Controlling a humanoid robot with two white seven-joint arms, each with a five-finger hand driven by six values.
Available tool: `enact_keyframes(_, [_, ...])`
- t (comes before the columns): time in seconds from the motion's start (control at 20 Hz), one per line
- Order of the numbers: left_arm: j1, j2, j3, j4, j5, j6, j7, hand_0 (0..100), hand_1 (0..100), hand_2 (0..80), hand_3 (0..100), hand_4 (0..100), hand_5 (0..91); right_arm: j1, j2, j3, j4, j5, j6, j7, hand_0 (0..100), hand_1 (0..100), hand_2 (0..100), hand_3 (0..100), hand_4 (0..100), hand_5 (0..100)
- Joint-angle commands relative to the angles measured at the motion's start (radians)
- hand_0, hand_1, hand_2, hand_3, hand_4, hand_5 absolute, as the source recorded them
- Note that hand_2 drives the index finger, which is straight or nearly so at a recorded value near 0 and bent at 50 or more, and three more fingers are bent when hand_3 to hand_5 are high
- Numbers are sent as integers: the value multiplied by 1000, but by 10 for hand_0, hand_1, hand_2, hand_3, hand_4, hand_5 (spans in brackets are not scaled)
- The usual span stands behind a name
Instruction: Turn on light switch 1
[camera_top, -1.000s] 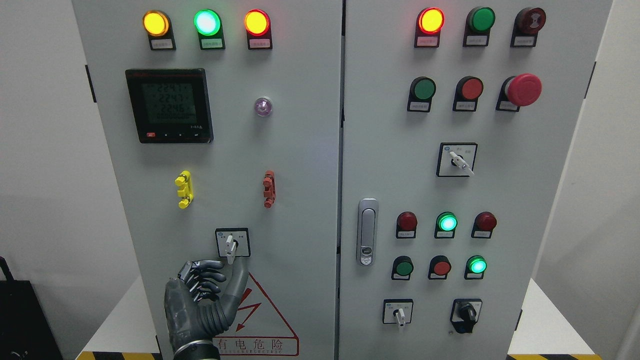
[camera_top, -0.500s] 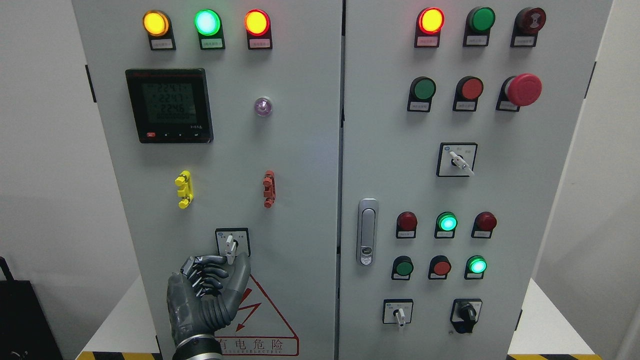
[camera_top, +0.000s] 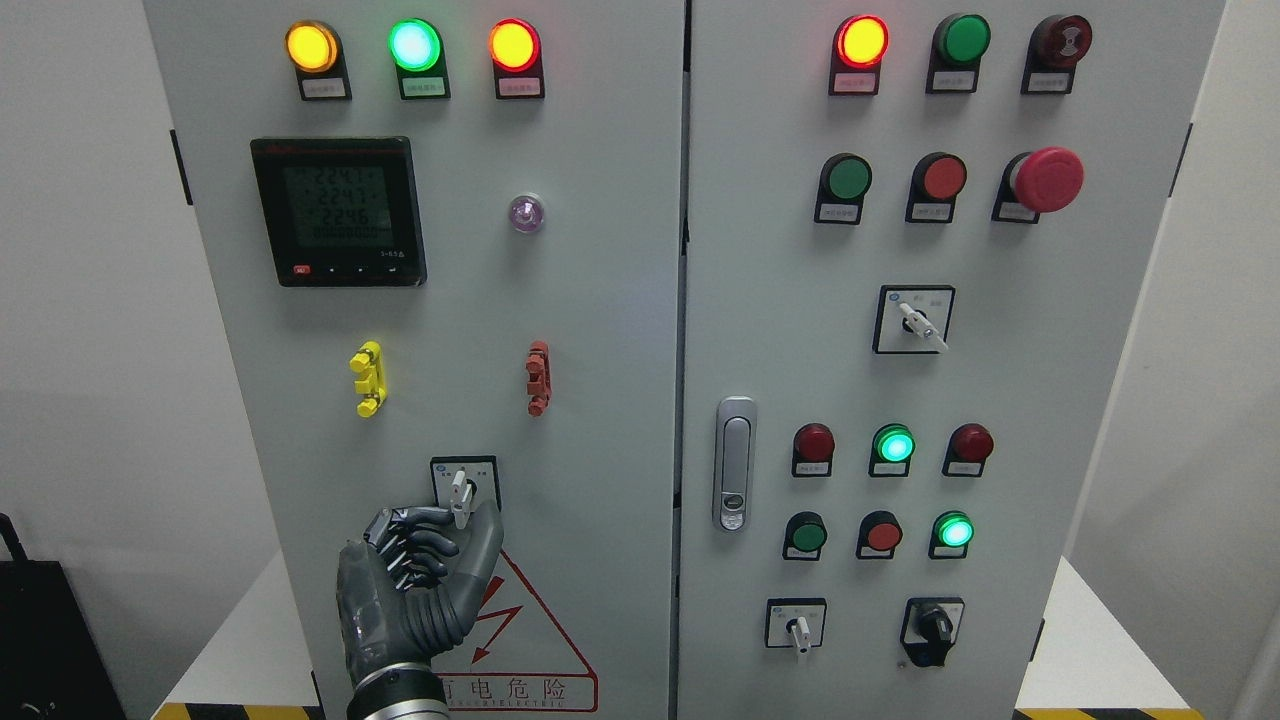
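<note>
So the left robot hand (camera_top: 425, 560) comes up from the bottom edge, left of the middle, and sits right at the little white lever switch (camera_top: 460, 492) low on the left door (camera_top: 560, 330) of the grey cabinet. The thumb (camera_top: 484, 545) points up just to the right of the lever's lower end, and the top finger (camera_top: 425, 517) reaches in from the left, so the lever tip sits between them. Looks like they're pinching it, or at least touching it on both sides; the other fingers are curled in below. The lever itself hangs pretty much straight down from its square black-framed plate.

Right under the hand there's a red warning triangle sticker (camera_top: 525, 640) with a lightning bolt, partly covered by the wrist.

Higher up the same door: a yellow clip (camera_top: 367, 378) and a red clip (camera_top: 538, 377), a black meter display (camera_top: 340, 212) with greenish digits (too blurry to read properly), a small purple lamp (camera_top: 526, 212), and a top row of lit lamps, orange (camera_top: 311, 46), green (camera_top: 414, 44) and red-orange (camera_top: 514, 45).

The right door (camera_top: 1050, 400) has a metal door handle (camera_top: 735, 463), a big red mushroom button (camera_top: 1046, 179), several round buttons and lamps with two lower ones glowing green, and three more lever or knob switches.

The right arm doesn't show anywhere. The cabinet stands on the floor.
</note>
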Motion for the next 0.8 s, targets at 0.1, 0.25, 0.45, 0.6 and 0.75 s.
enact_keyframes(0.1, [-4,-1,6,1,0,0,2,107,709,569,824,863,768,0,0,-1,0,0,0,1,0,0,0,0,0,0])
enact_keyframes(0.25, [-9,-1,9,1,0,0,2,111,709,582,827,864,770,0,0,0,0,0,0,1,0,0,0,0,0,0])
enact_keyframes(0.45, [-10,-1,10,1,0,2,2,116,709,593,829,865,772,0,0,0,0,0,0,1,0,0,0,0,0,0])
enact_keyframes(0.6, [-10,-1,10,1,0,3,2,119,708,599,833,867,772,0,0,0,0,0,0,1,0,0,0,0,0,0])
enact_keyframes(0.75, [-13,-1,10,1,4,11,1,121,708,600,837,867,773,0,-1,0,0,0,0,1,0,0,0,0,0,0])
